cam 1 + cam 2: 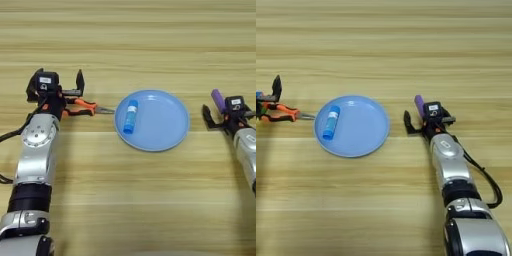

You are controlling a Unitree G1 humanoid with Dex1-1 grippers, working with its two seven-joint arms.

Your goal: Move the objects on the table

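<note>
Light blue, the round plate [160, 130] sits mid-table on the wooden table [130, 45], and I see the blue-and-white glue stick [130, 116] lying on its left part. Right of the plate, my right gripper [425, 122] has its black fingers spread, the purple block [419, 104] lying just at its far side. On the left, my left gripper [59, 89] stands with fingers apart over the handles of the orange-handled pliers [85, 106], whose tips point toward the plate.

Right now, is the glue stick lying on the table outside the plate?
No, the glue stick lies inside the light blue plate, near its left rim.
</note>
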